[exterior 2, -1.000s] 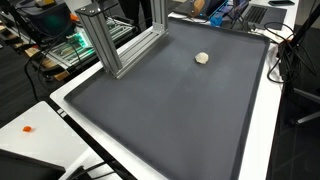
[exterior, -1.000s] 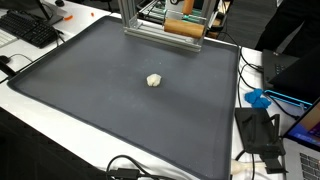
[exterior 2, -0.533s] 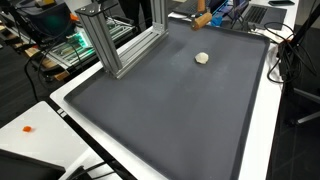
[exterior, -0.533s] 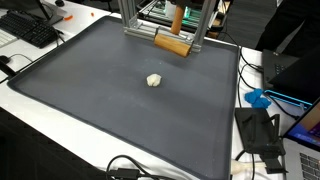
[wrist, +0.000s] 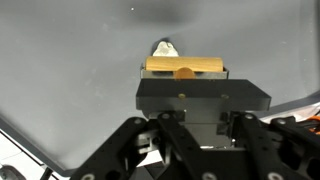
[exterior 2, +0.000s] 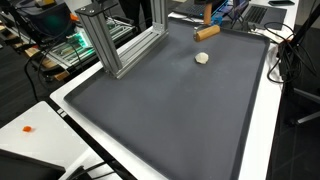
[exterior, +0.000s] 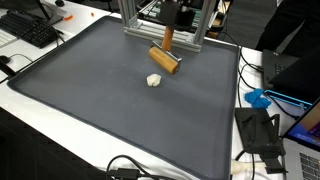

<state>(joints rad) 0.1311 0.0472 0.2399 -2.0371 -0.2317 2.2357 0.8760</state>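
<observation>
Wrist view looks down past my gripper [wrist: 185, 78], whose jaws are closed tight on the handle of a wooden hand roller [wrist: 185, 65]. Its pale cylindrical head lies crosswise just ahead of my dark fingers, and the handle shows end-on as a small round knob in the middle.

Beyond the head, a small white lump [wrist: 164, 47] peeks out on the dark grey mat [wrist: 60, 70].

In both exterior views the roller [exterior: 165, 62] hangs head-down from my grip with its handle close to upright, over the far part of the mat [exterior: 90, 110]. It is in front of the aluminium frame [exterior: 130, 22] that stands at the mat's far edge.

The white lump [exterior: 153, 80] sits near the roller head but apart from it (a clear strip of mat shows between them in an exterior view, where the roller [exterior 2: 206, 32] is beyond the lump [exterior 2: 202, 58]). I cannot tell whether the head touches the mat or hangs just above it.

Off the mat, a black keyboard [exterior: 30, 30] lies on the white table, and a blue object [exterior: 258, 98] rests among cables at the opposite side.
</observation>
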